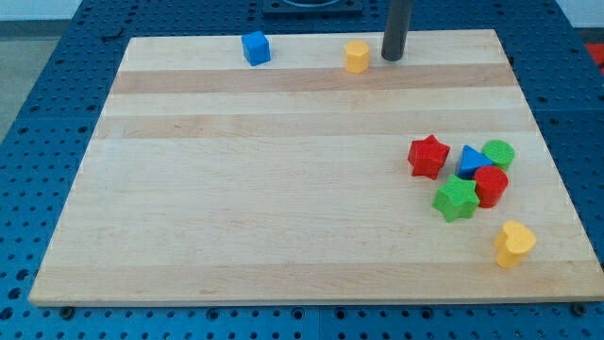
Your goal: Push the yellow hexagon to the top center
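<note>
The yellow hexagon (pixel 357 56) stands near the board's top edge, a little right of centre. My tip (pixel 393 55) rests on the board just to the right of the yellow hexagon, with a small gap between them. The dark rod rises from there out of the view's top.
A blue cube (pixel 256 47) sits at the top, left of centre. At the right lies a cluster: red star (pixel 427 156), blue triangle (pixel 471 161), green cylinder (pixel 498 154), red cylinder (pixel 491 186), green star (pixel 456 198). A yellow heart (pixel 514 243) lies near the lower right. The wooden board (pixel 236 189) sits on a blue pegboard.
</note>
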Controlling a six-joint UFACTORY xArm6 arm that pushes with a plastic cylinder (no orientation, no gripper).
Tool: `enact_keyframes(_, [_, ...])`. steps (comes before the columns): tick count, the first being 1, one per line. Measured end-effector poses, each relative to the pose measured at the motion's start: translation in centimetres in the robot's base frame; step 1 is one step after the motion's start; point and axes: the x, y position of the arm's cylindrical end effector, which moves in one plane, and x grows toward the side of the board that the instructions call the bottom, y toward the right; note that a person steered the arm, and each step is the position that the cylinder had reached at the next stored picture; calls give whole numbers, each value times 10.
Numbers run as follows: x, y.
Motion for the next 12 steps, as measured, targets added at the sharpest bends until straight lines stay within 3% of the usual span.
enact_keyframes(4, [4, -45])
enact_keyframes(6, [34, -60])
enact_keyframes(9, [26, -128])
enact_keyframes(11, [41, -85])
enact_keyframes(12, [13, -82])
